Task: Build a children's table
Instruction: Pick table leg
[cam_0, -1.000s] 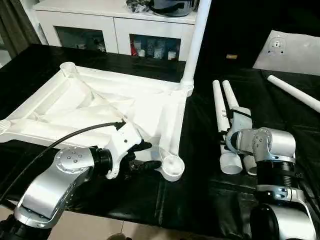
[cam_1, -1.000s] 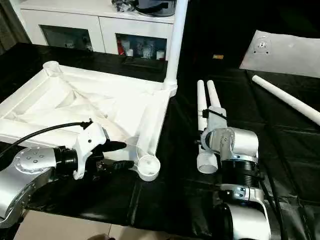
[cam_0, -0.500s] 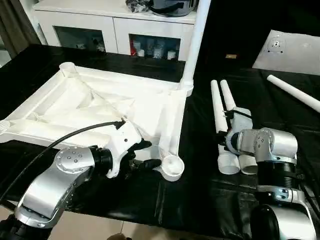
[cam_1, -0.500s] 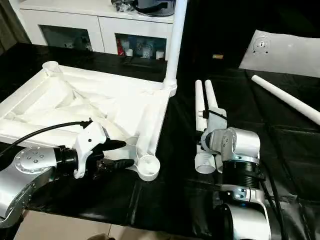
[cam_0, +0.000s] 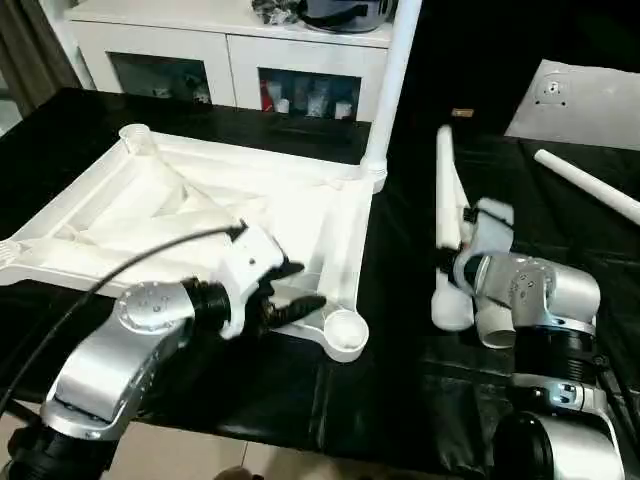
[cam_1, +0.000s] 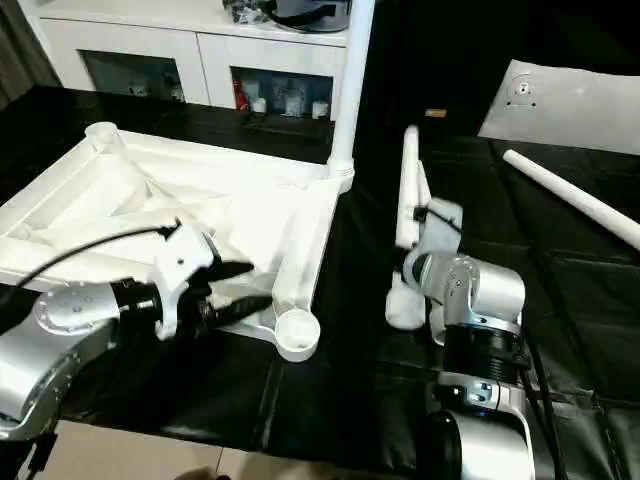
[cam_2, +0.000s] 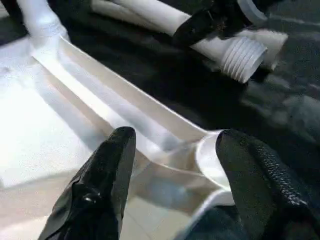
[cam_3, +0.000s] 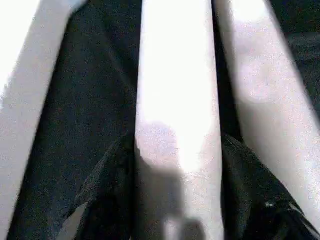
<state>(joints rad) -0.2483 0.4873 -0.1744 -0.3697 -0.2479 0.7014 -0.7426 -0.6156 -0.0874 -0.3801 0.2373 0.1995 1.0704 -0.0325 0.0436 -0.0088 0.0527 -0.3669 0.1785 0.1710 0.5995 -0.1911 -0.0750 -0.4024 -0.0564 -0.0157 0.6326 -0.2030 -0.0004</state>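
Gripping one leg (cam_0: 443, 215) between closed fingers, right gripper (cam_3: 177, 200) tilts it toward twelve o'clock. Left gripper (cam_2: 175, 165) stands open, empty, astride tabletop (cam_0: 200, 215) corner socket (cam_0: 345, 330).

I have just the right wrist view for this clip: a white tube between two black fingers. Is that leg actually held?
Observer: Yes. The right gripper is shut on one table leg, its narrow end tilted up off the black mat.
Operator: And the other arm?
Observer: The left gripper is open, its fingers straddling the tabletop rim beside the near corner socket.
Operator: Any leg fitted?
Observer: One upright leg stands in the far corner socket.
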